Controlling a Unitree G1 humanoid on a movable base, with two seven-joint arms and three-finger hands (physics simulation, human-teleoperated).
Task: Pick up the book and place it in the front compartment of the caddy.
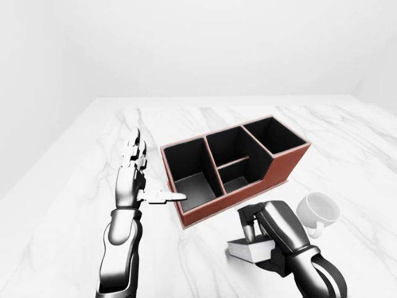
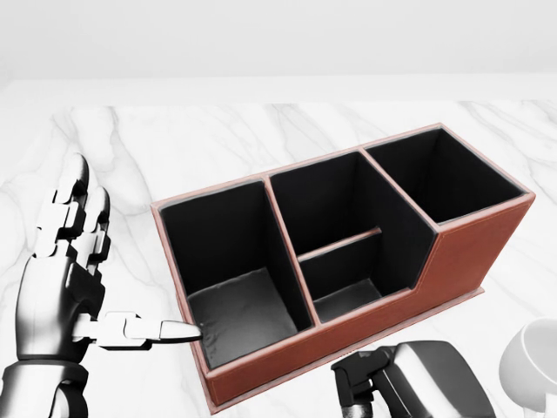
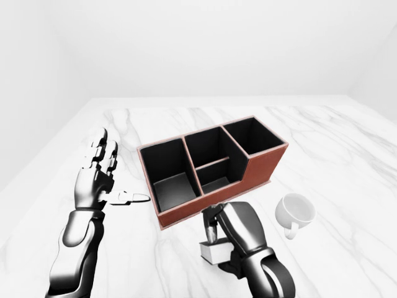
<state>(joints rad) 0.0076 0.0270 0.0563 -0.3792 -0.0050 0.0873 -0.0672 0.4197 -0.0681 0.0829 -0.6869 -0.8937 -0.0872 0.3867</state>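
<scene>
Left-eye view: the right hand is closed around the book, which sits low at the view's bottom, just below the caddy on the marble counter. Whether the book rests on the counter cannot be determined. The left hand is open, fingers extended, thumb tip near the caddy's left wall. A white cup stands just right of the right hand.

Head view: the caddy's compartments are empty; only the top of the right hand shows at the bottom edge.

Right-eye view: same layout.

Risk: the cup is close enough for the hand to knock it. The book may catch the caddy's rim if tilted on entry.
</scene>
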